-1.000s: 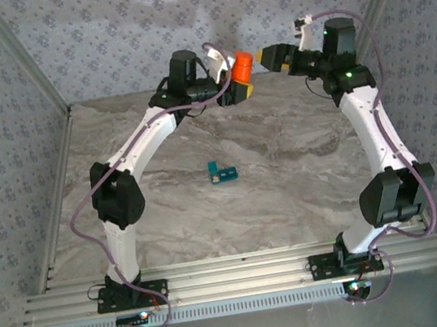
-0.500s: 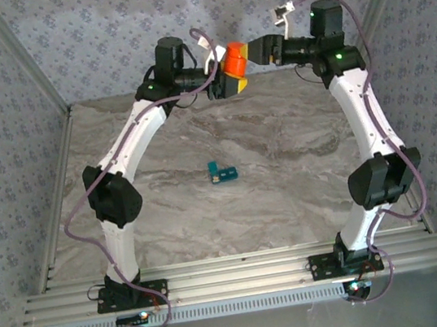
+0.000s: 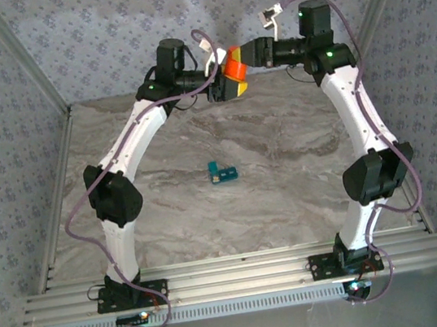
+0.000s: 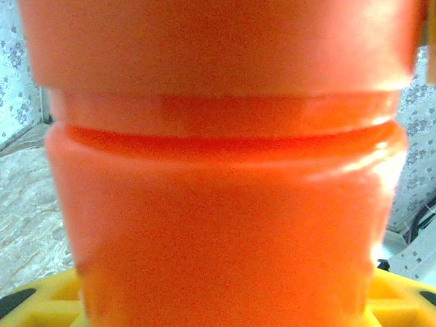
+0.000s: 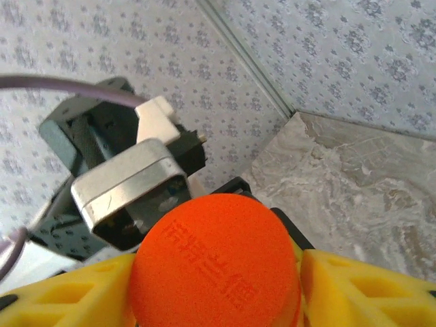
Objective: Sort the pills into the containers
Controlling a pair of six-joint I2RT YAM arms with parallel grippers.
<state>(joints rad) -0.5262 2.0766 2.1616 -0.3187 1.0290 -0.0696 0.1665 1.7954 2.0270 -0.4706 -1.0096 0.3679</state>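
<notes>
An orange cylindrical bottle hangs high over the table's far edge, lying roughly sideways between the two arms. My left gripper is shut on its body, yellow fingers on either side. From the right, my right gripper is closing on the round orange cap, its yellow fingers on either side of it. The teal containers lie mid-table, well below and in front of both grippers. The pills are hidden.
Patterned walls enclose the marble table at the back and on both sides, close behind the raised grippers. The left arm's wrist housing sits just behind the cap. An aluminium rail runs along the near edge.
The left arm lifted the bottle up and slightly left. The right gripper moved left onto the cap and narrowed its jaws around it.
</notes>
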